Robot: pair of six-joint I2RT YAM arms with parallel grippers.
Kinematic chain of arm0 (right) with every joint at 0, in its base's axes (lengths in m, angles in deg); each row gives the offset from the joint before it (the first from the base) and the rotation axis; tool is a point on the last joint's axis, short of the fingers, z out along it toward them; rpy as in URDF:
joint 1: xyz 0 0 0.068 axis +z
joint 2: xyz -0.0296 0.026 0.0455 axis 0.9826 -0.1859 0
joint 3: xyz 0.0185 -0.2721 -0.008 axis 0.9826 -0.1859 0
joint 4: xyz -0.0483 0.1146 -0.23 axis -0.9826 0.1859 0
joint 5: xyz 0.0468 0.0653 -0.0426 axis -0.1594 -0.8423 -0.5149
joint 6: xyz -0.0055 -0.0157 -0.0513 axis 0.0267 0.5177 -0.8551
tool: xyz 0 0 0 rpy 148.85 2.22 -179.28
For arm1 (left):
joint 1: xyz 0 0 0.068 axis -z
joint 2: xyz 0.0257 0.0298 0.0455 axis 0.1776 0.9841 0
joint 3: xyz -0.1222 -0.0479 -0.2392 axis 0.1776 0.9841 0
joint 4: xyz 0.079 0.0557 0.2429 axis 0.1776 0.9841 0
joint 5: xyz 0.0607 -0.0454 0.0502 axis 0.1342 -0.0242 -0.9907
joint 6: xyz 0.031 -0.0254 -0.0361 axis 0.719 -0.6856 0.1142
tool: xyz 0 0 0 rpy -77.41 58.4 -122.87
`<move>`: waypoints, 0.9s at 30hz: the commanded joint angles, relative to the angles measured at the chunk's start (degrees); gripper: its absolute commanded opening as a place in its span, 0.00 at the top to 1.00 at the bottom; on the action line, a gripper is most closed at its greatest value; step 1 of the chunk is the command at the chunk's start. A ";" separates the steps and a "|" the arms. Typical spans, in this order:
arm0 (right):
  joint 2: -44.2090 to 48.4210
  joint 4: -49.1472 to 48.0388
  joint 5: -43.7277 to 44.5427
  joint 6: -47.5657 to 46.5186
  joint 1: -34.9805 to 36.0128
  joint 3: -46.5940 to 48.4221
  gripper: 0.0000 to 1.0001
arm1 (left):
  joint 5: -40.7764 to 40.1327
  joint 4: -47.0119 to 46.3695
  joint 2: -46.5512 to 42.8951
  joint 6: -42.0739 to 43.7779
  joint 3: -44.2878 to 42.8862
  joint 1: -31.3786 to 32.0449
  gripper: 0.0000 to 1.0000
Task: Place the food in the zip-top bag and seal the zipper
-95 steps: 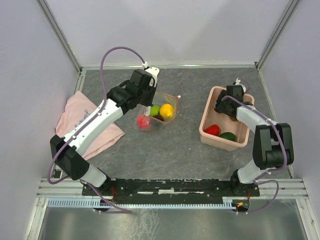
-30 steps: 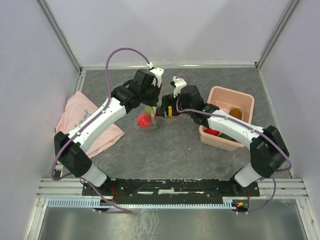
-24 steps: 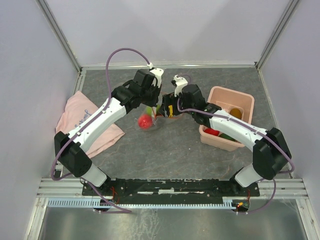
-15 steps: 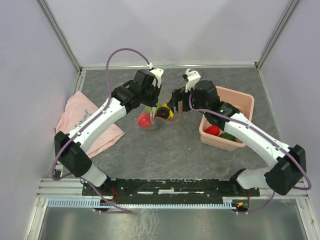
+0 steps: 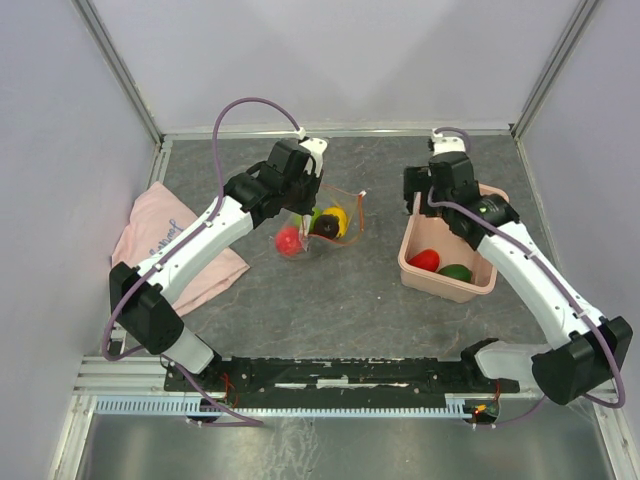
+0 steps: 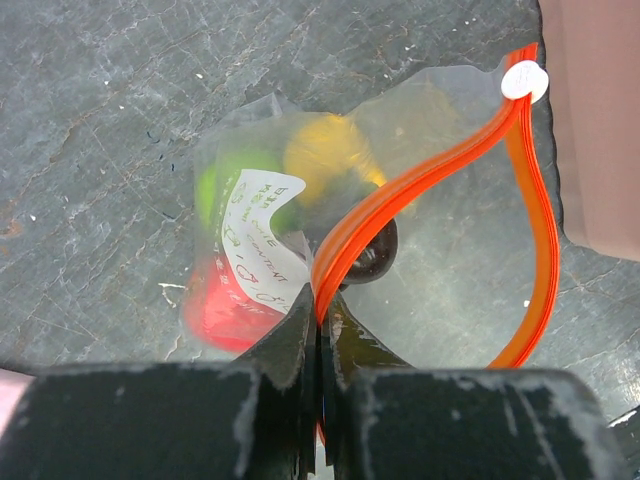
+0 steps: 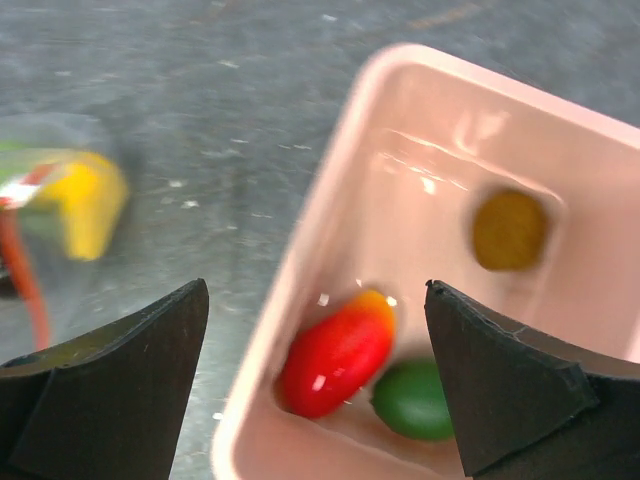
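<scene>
The clear zip-top bag [image 5: 318,226] lies on the grey table with its mouth held open. My left gripper [image 5: 303,203] is shut on the orange zipper [image 6: 440,180] at the near side of the mouth [image 6: 320,300]. Inside the bag [image 6: 440,270] lie red [image 6: 225,305], green [image 6: 222,182], yellow [image 6: 325,150] and dark purple [image 6: 375,258] food. My right gripper [image 5: 420,190] is open and empty over the left rim of the pink bin [image 5: 412,262]. The right gripper [image 7: 315,288] looks down on red [image 7: 335,355], green [image 7: 415,400] and brownish-yellow [image 7: 510,230] food in the bin [image 7: 400,80].
A pink cloth [image 5: 160,240] lies at the table's left side under the left arm. Metal frame posts and grey walls close in the back and both sides of the table.
My right gripper has pulled away from the bag's mouth to the right, over the bin, and opened wider. A dark purple piece now lies in the bag. The left gripper has kept its hold.
</scene>
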 commanded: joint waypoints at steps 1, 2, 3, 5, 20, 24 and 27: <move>-1.00 7.91 8.81 1.25 -4.57 2.71 0.03 | -1.26 -3.14 -1.47 -1.53 -0.27 0.30 0.97; -2.23 9.36 10.22 1.12 -5.26 3.11 0.03 | -1.33 -3.17 -1.54 -1.45 -0.22 0.30 0.97; -3.30 10.52 11.88 1.12 -6.03 3.41 0.03 | -1.40 -3.11 -1.53 -1.44 -0.19 0.30 0.97; -5.03 10.67 14.00 1.15 -7.42 2.91 0.03 | -1.58 -3.16 -1.73 -1.33 -0.09 0.30 0.97; -18.66 2.39 12.27 1.43 -16.91 -0.26 0.06 | -2.90 -2.66 -2.84 -1.09 0.65 0.30 0.97; -22.28 -1.21 9.92 2.36 -19.17 -1.70 0.12 | -2.98 -2.73 -3.17 -1.16 0.85 0.25 0.97; -25.07 -2.48 9.14 2.51 -20.70 -1.48 0.14 | -2.63 -2.69 -3.47 -1.10 1.14 0.30 0.97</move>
